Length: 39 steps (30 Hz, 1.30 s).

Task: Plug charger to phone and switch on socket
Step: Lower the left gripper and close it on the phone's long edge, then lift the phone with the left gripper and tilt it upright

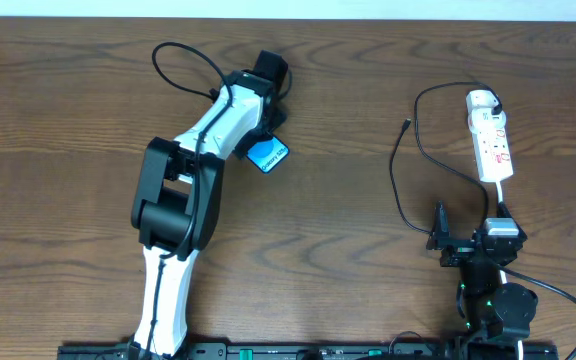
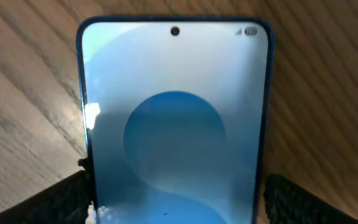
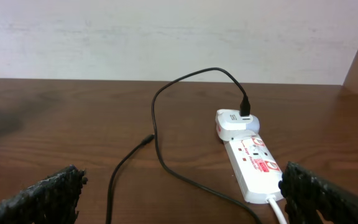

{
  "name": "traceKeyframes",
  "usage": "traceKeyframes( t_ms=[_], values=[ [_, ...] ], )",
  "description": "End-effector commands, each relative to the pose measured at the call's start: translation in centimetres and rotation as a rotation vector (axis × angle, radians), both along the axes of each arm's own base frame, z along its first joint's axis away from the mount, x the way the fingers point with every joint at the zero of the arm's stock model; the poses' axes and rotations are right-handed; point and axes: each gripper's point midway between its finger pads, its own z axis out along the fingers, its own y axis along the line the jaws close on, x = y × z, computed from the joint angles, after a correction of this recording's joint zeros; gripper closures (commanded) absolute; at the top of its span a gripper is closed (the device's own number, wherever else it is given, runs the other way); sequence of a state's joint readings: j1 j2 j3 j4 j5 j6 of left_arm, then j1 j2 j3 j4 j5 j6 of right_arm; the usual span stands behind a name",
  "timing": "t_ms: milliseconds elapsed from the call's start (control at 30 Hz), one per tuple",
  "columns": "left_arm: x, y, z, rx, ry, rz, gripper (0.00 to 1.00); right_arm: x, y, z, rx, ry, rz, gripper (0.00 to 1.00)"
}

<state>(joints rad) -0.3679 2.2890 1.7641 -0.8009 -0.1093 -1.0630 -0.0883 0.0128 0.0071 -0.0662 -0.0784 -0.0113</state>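
Overhead: phone (image 1: 266, 155) in the upper middle, partly under the left arm (image 1: 213, 130). The charger (image 1: 394, 172) tip lies well to its right, and the right tool (image 1: 440, 235) is nearer to it.
Left wrist: left tool (image 2: 176, 190) straddles the phone's long sides.
Right wrist: right tool wide, empty. The charger tip lies ahead, left of centre, with the socket (image 3: 253, 163) at the right on the tabletop (image 3: 73, 112).
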Motion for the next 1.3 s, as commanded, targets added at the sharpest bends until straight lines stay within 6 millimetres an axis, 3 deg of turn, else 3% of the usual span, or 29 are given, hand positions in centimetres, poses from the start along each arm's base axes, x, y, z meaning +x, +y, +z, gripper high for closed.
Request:
traceKeyframes(
  t_ms=[0,467,533,633,833,1033,1133,1267],
  values=[
    [-2.0,-0.8,-3.4,-0.006,0.106,-0.016,0.16,0.0,0.2,-0.1,-0.005,0.002,0.008,0.01],
    [-3.7,0.0,-3.4,0.062,0.203,-0.300,0.18,0.0,0.2,-0.1,-0.005,0.002,0.008,0.01],
    [-3.8,0.1,-3.4,0.066,0.212,-0.315,0.11,0.0,0.2,-0.1,-0.005,0.002,0.008,0.01],
    [-4.0,0.2,-3.4,0.067,0.219,-0.314,0.01,0.0,0.2,-0.1,-0.005,0.002,0.008,0.01],
    [-3.9,0.7,-3.4,0.065,0.221,-0.293,0.02,0.0,0.2,-0.1,-0.005,0.002,0.008,0.01],
    [-4.3,2.2,-3.4,0.044,0.245,-0.133,0.01,0.0,0.2,-0.1,-0.005,0.002,0.008,0.01],
    [-4.4,1.9,-3.5,-0.016,0.258,-0.120,0.00,0.0,0.2,-0.1,-0.005,0.002,0.008,0.01],
    [-4.6,1.7,-3.5,-0.028,0.269,-0.121,0.11,0.0,0.2,-0.1,-0.005,0.002,0.008,0.01]
  ],
)
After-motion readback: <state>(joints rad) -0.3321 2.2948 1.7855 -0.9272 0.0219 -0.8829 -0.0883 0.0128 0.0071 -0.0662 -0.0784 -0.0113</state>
